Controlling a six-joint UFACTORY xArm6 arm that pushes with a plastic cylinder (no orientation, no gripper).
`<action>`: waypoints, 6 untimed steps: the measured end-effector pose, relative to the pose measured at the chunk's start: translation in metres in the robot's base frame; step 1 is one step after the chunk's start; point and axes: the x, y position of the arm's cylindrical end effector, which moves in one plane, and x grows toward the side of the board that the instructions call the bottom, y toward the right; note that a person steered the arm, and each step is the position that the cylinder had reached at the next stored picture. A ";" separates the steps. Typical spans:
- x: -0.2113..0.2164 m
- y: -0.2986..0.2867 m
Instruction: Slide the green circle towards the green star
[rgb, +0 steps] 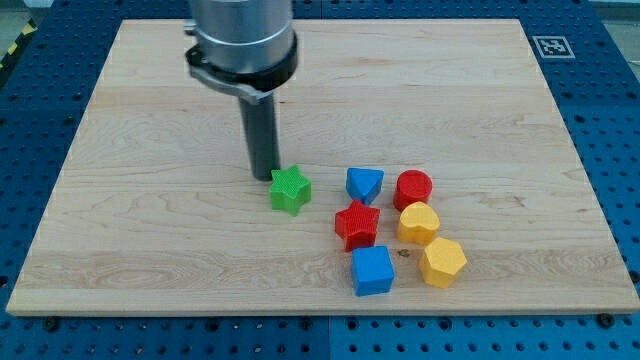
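No readable words, brands or numbers anywhere in view. Only sign: small black-and-white square fiducial marker (553, 46), printed on white patch at wooden board's (150, 230) corner, view's top right. Pattern blocky, machine-type code, no letters or digits legible in it. Coloured blocks carry no labels. Rod and its metal mount unmarked. Blue perforated surface around board bears no writing.

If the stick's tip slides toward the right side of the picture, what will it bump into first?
Most likely the green star. My tip sits just off the star's upper-left edge, nearly touching it. Beyond the star lies the blue block. No green circle shows anywhere on the board.
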 end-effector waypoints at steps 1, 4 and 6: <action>0.030 0.009; 0.040 0.007; -0.096 -0.150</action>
